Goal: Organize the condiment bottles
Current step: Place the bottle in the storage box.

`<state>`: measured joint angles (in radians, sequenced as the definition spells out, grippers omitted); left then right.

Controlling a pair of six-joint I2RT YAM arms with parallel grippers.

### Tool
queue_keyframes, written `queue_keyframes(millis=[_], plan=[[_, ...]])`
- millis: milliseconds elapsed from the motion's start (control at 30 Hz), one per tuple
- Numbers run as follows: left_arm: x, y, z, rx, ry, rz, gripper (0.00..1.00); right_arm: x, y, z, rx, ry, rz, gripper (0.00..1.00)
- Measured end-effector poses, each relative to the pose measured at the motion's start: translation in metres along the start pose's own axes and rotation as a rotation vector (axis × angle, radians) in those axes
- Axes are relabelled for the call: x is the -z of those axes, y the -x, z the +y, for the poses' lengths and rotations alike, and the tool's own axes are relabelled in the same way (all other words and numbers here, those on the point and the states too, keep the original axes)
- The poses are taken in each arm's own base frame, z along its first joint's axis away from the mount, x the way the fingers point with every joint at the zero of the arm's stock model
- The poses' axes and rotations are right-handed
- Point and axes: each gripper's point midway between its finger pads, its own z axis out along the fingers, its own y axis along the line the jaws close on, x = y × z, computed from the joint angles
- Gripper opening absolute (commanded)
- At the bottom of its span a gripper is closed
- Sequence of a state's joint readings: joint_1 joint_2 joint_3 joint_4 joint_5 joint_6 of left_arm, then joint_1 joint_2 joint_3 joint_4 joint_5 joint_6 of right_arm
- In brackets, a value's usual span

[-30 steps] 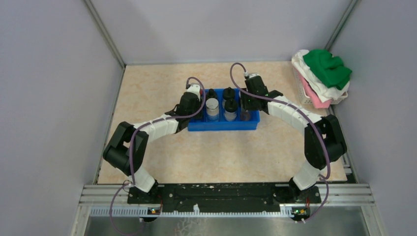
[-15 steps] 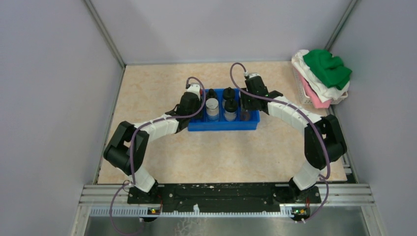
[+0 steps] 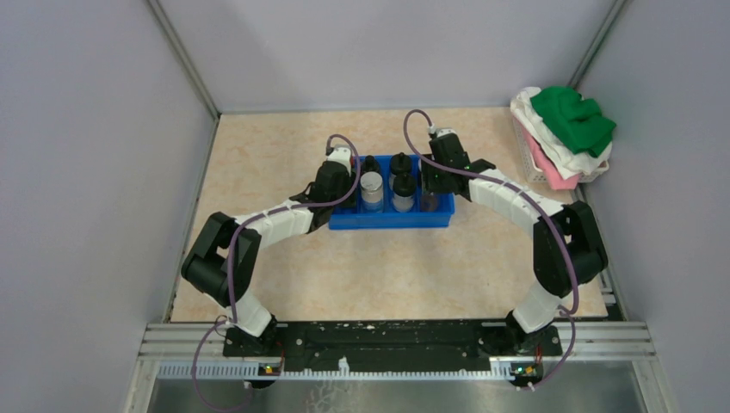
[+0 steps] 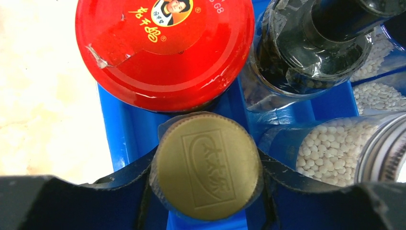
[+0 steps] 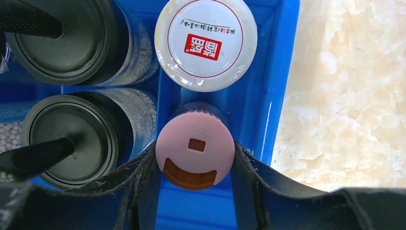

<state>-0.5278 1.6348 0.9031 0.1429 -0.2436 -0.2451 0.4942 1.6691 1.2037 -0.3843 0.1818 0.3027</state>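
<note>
Blue rectangular plastic tray [image 3: 392,221] sits mid-table and holds every bottle. At its left end, the left gripper [image 4: 206,165] is opening to release a gold-capped bottle [image 4: 206,191], with a red-lidded jar [image 4: 165,48] just beyond it. At the right end, the right gripper [image 5: 195,158] grasps a pink-capped bottle [image 5: 195,143], with a white-lidded jar [image 5: 206,43] just beyond. Black-capped bottles [image 5: 67,139] fill the middle.

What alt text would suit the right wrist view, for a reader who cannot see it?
Seen from above, the right gripper clamps a pink-capped bottle standing in a blue tray. A white-capped jar stands just beyond it, and two black-capped bottles fill the image's left.
</note>
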Motion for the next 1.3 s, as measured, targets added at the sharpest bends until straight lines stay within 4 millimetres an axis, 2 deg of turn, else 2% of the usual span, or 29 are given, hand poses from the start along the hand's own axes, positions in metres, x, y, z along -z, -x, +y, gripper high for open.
queue_keyframes(millis=[167,267,733,933,1300], plan=[[0.0,0.0,-0.001,-0.001,-0.003,0.0,0.59,0.001,-0.001,0.0,-0.009,0.001,-0.002,0.28],[0.0,0.0,-0.001,-0.001,-0.005,0.001,0.61,0.002,-0.003,-0.001,-0.014,0.001,-0.001,0.29],[0.014,0.002,0.003,-0.001,0.009,0.016,0.63,0.009,-0.009,0.0,-0.026,0.011,0.017,0.61],[0.021,0.005,0.004,0.008,0.011,0.017,0.63,0.012,-0.024,-0.002,-0.031,0.011,0.063,0.66],[0.039,0.022,0.005,0.018,0.005,-0.02,0.63,0.027,-0.019,-0.003,-0.036,0.02,0.047,0.67]])
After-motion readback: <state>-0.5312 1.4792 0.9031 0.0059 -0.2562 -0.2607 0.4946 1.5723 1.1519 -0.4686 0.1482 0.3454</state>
